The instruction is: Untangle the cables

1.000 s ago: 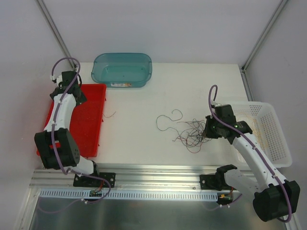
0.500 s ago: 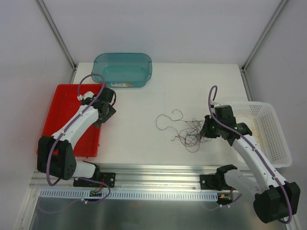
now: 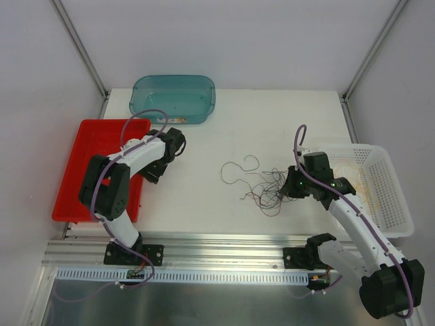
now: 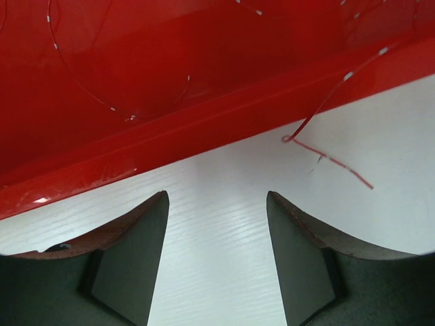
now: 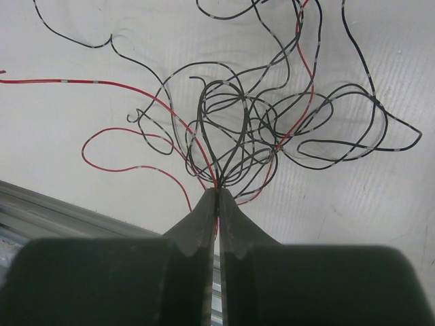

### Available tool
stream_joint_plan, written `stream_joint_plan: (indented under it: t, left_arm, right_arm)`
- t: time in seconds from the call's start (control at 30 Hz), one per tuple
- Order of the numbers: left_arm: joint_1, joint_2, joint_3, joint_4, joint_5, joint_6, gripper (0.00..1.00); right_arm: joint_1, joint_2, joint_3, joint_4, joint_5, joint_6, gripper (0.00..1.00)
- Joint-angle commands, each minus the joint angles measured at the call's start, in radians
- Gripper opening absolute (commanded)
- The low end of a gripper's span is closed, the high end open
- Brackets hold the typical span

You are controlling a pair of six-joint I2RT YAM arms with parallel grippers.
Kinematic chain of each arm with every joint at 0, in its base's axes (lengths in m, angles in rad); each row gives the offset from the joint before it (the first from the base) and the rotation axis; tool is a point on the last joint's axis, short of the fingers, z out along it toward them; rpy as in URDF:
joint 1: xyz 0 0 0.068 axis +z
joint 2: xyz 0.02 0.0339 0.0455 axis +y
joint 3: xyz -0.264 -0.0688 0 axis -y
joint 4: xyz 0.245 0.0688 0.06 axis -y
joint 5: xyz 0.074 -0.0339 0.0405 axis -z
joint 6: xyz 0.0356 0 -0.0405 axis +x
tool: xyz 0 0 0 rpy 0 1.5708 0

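The cables (image 3: 268, 187) lie as a loose tangle of thin dark and red wires on the white table, right of centre. A dark loop (image 3: 238, 170) trails off to the left. My right gripper (image 3: 289, 185) is at the tangle's right side. In the right wrist view it (image 5: 217, 191) is shut on several dark and red strands of the tangle (image 5: 251, 129). My left gripper (image 3: 153, 173) is open and empty over the table, beside the red tray's right edge. A short loose red wire (image 4: 326, 159) lies just ahead of it (image 4: 217, 197).
The red tray (image 3: 102, 163) holds thin wire (image 4: 102, 102). A teal bin (image 3: 173, 98) stands at the back. A white basket (image 3: 380, 190) is at the right edge, behind my right arm. A metal rail (image 3: 217, 244) runs along the front.
My left arm swung from the tray's far left corner, across the tray, to the table beside its right edge. My right gripper stayed on the tangle, shifting slightly left.
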Motion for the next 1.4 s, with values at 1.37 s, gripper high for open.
stream_joint_plan:
  t: [1.37]
  left_arm:
    - [0.105,0.255,0.191,0.021,-0.048,-0.013,0.19]
  right_arm:
    - [0.005,0.023,-0.01,0.047,-0.05,-0.021,0.03]
